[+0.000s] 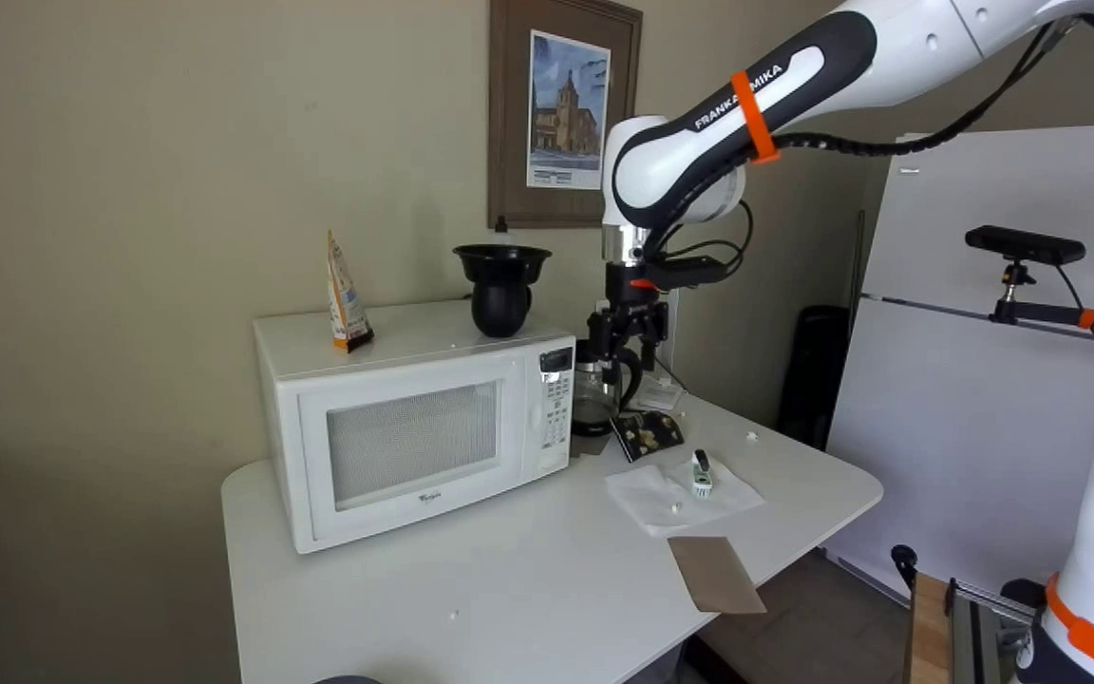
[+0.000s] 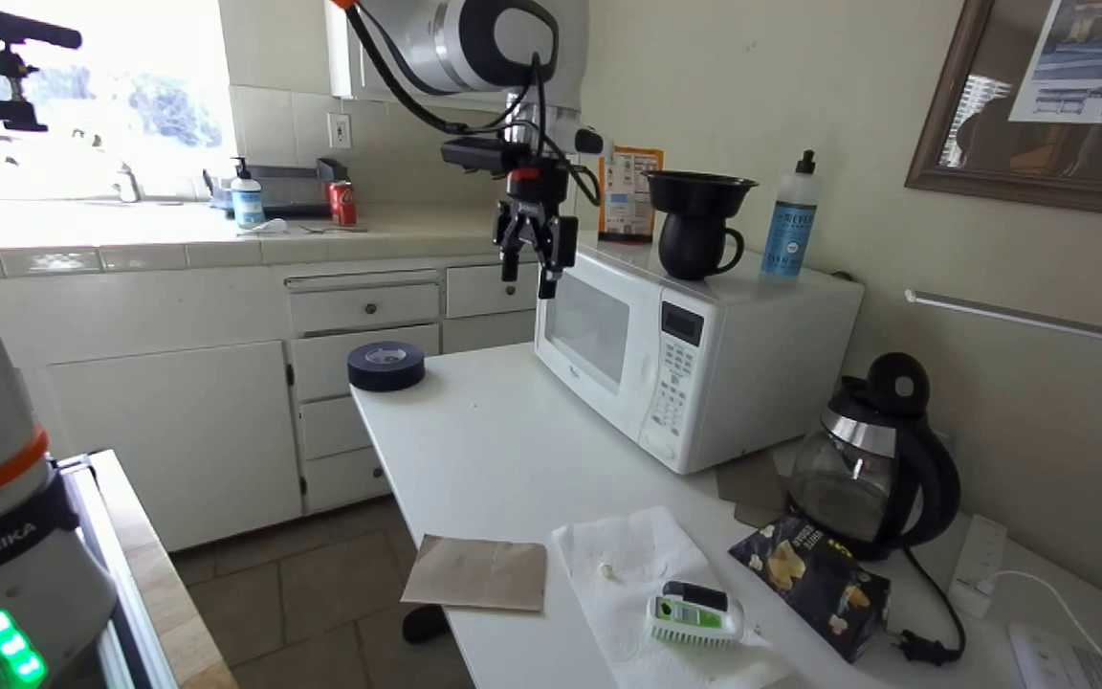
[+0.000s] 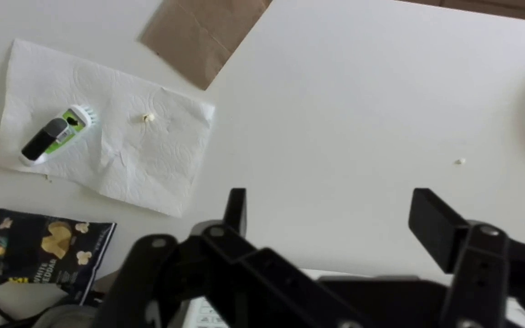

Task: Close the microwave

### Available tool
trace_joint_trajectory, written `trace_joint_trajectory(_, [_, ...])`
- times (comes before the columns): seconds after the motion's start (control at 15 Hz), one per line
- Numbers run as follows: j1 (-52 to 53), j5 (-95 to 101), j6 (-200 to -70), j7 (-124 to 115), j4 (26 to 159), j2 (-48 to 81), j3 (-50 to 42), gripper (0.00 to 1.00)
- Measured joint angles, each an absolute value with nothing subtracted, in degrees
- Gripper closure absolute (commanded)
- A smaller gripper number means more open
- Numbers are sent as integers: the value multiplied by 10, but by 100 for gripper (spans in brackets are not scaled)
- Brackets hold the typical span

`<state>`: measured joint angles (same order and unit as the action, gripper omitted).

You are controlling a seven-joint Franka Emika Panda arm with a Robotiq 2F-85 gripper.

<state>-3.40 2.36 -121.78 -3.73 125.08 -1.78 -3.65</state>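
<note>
Hanging above the worktop (image 1: 509,589), the hand (image 3: 331,217) points its fingers (image 3: 435,228) straight down in front of the microwave (image 1: 433,442), apart from it. The two fingers are spread wide, with worktop showing between them in the wrist view. In an exterior view the arm (image 1: 832,57) slopes down from the upper corner, then bends straight down to the hand. The microwave sits on the worktop near a glass coffee pot (image 2: 852,469). It is white and boxy, its windowed door (image 1: 414,445) closed and flush with the front, beside a control panel (image 1: 556,404). On top stand a soap bottle (image 2: 788,228), an upright bag (image 2: 629,191) and a black mug (image 2: 692,249) with a black bowl (image 2: 701,196) resting on it.
</note>
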Motion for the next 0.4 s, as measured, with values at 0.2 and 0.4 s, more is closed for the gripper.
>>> trace_joint_trajectory(0.2, [-55, 27, -1324, -90, 1347, -48, -55, 0])
trace_joint_trajectory(0.4, [-59, 27, -1336, -89, 1357, -50, -56, 0])
